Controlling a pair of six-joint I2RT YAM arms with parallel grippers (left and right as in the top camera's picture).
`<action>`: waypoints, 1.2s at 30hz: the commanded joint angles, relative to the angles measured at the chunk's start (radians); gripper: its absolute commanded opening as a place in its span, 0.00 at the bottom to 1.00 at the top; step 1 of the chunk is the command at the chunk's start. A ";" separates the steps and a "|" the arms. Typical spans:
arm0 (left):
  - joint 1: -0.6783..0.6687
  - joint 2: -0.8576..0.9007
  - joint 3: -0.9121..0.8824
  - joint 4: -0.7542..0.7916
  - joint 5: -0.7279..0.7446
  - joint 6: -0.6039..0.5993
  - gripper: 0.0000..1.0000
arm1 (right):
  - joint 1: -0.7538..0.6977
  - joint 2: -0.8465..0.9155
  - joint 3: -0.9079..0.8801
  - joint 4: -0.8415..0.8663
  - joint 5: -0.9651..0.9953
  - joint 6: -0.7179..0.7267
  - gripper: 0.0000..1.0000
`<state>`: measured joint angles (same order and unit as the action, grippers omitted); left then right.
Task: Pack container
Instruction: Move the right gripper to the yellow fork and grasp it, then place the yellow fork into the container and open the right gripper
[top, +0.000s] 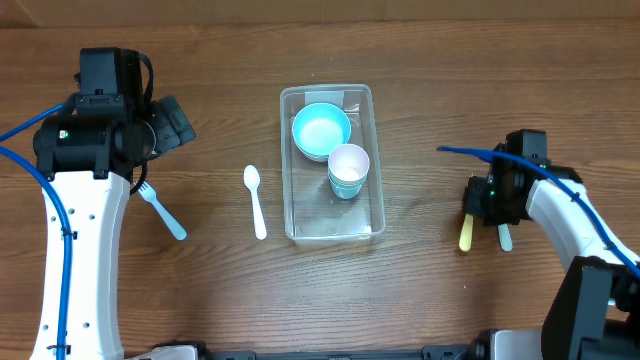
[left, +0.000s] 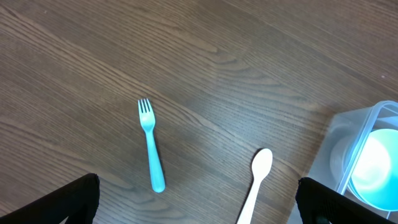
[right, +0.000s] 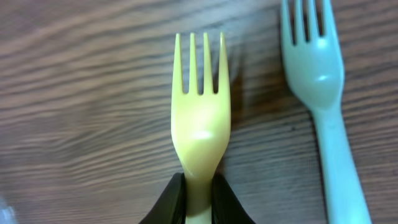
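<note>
Right wrist view has the right gripper (right: 199, 190) clenched on the neck of a slim yellow plastic fork (right: 200, 118), tines pointing away from the camera. A pale green plastic fork (right: 320, 81) lies just beside it on the brown wooden table (right: 81, 93). Whether the yellow fork is off the wood I cannot tell. The clear rectangular plastic container (top: 335, 212) sits mid-table, well apart to the robot's left of this grasp, and holds a round light-blue bowl (top: 321, 130) and a pale cup (top: 348, 170). To do this carry well, I judge the fork should rise straight up so it does not drag its neighbour. It should then pass over the thick rim and go lengthwise into the bare near end. The right arm is folded low at the table's right side, wrist turned down. The left gripper (left: 198, 205) hangs spread wide and empty near a blue plastic fork (left: 150, 146) and a white plastic spoon (left: 258, 177).
</note>
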<state>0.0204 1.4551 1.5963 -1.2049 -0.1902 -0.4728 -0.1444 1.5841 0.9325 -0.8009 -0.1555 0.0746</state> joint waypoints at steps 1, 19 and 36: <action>0.005 -0.010 0.010 0.001 0.008 -0.018 1.00 | 0.013 0.002 0.140 -0.072 -0.067 0.031 0.04; 0.005 -0.010 0.010 0.001 0.008 -0.018 1.00 | 0.823 0.000 0.607 -0.115 0.149 0.383 0.04; 0.005 -0.010 0.010 0.001 0.008 -0.018 1.00 | 0.896 0.207 0.589 -0.019 0.159 0.396 0.31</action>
<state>0.0204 1.4551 1.5963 -1.2049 -0.1902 -0.4728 0.7471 1.8065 1.5093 -0.8268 0.0105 0.4667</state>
